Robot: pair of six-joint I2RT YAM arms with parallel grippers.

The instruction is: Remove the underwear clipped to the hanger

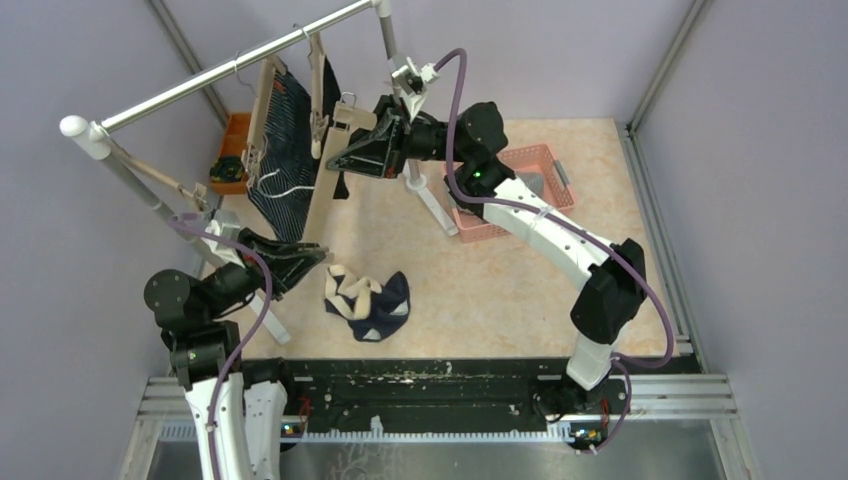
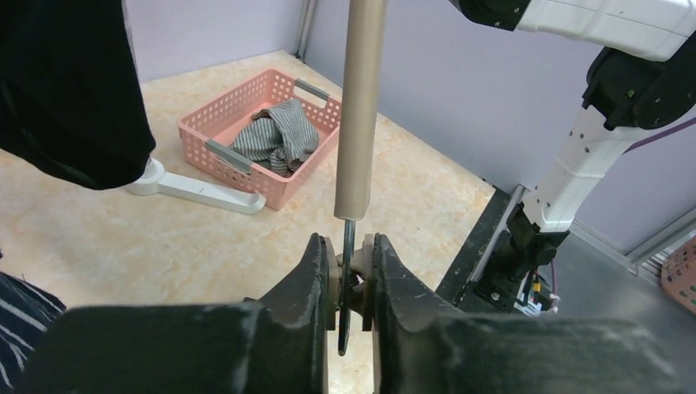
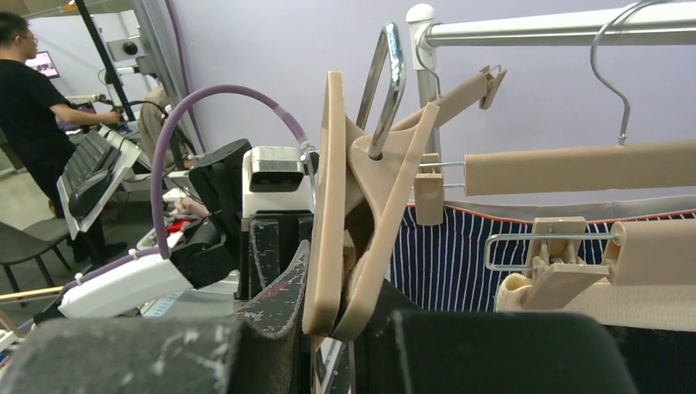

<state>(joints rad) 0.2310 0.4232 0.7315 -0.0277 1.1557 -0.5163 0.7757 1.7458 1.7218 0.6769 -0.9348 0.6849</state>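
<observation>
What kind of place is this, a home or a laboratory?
Likely a robotics lab test cell, staged for laundry: plain lilac partition walls, a clothes rail with wooden hangers, and a man at a keyboard beyond.

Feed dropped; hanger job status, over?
Right gripper shut on beige hanger, left gripper opening at its clip. Navy-striped boxers clipped on rack. Nothing blocking.

The beige tabletop carries a crumpled heap of navy-and-cream underwear, a pink basket, an orange bin and the rack's white foot.
</observation>
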